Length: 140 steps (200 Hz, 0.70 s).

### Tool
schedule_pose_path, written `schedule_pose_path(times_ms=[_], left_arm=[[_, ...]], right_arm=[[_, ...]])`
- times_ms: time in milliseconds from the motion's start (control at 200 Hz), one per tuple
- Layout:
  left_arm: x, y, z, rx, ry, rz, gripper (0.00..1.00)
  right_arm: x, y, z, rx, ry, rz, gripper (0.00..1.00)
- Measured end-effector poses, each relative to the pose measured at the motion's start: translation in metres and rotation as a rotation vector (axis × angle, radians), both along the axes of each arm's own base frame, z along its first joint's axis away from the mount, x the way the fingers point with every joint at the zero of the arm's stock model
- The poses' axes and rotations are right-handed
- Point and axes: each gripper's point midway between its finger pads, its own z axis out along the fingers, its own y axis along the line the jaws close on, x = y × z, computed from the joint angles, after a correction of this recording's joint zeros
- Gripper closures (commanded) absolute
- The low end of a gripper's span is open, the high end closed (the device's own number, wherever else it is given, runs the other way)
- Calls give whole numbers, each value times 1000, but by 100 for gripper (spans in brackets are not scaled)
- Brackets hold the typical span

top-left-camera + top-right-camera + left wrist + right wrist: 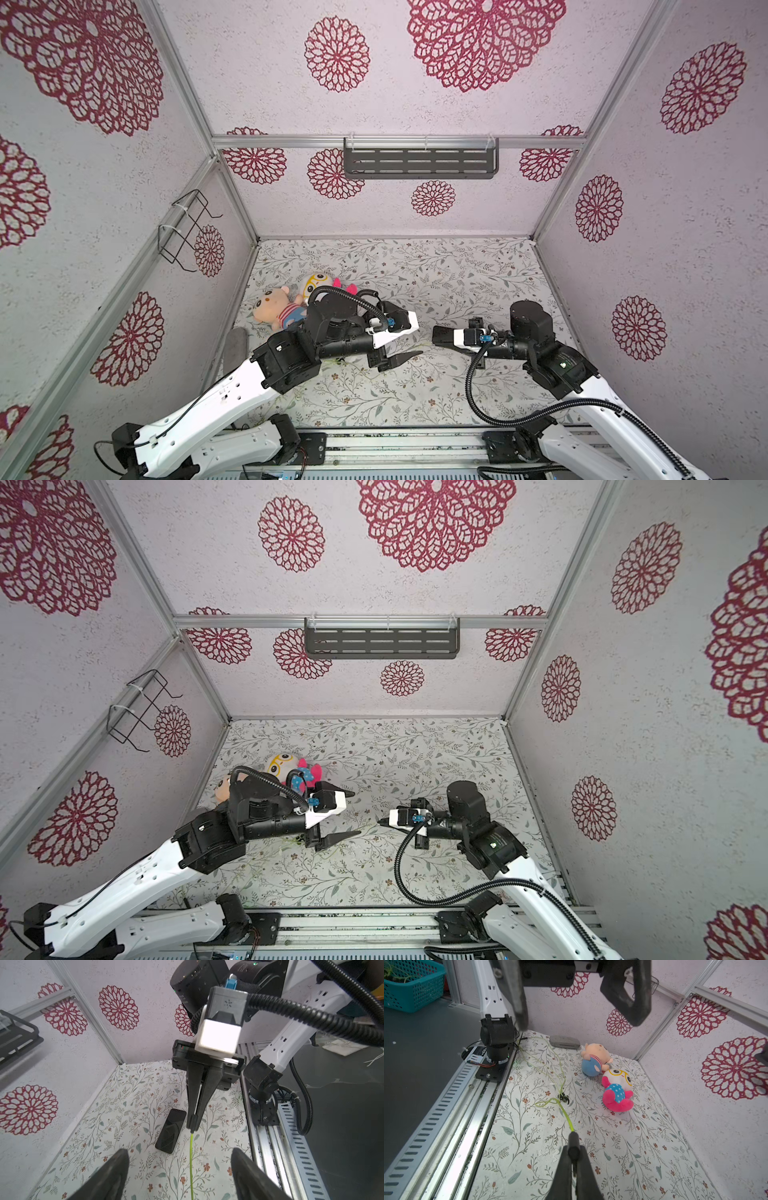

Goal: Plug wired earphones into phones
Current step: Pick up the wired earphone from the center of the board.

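**Small black plug [192, 1125] pinched in the right gripper [194, 1115], flat black glossy-faced smartphone [171, 1132] lying close by**

We find the right gripper's fingers pressed together on the plug of the wired earphones, held clear of the floral-printed worktop [124, 1118]. The long, thin yellow-green cable [550, 1103] leaves the plug on the side away from the gripper's own body. It sags to the worktop, passes the tiny black earbuds [563, 1098] and trails off toward the front left corner. Which way the plug's tip points we cannot make out; we judge that it lies back between the fingers.

The left gripper [356, 813] stands spread wide and holds nothing. In the left wrist view the cable runs under the gap between its fingers and touches neither.

The phone lies flat, face up, in the right half of the worktop, clear of the front and right edges. Neither top view shows it, so we judge that it sits beneath the right gripper. Its long axis runs roughly from left to right across the worktop, along the line from one gripper to the other, with one short end facing the left gripper.

The right gripper is plainly the nearer of the two, and it has the plug. As we read it, the plug must come down and turn until it lies along the phone's long axis, at whichever short end takes it, and that end we cannot see
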Motion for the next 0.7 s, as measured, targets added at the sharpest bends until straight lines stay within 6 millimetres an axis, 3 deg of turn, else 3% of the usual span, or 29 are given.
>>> schedule_pose_path(times_ms=[145, 400, 700], left_arm=[[6, -23, -3, 34, -17, -32, 38], [7, -37, -15, 96, -10, -62, 70], [4, -39, -13, 122, -22, -65, 70]], right_arm=[[-4, -2, 7, 40, -6, -10, 100], [-5, -3, 10, 55, -2, -12, 100], [-4, -2, 15, 73, 1, -17, 100]])
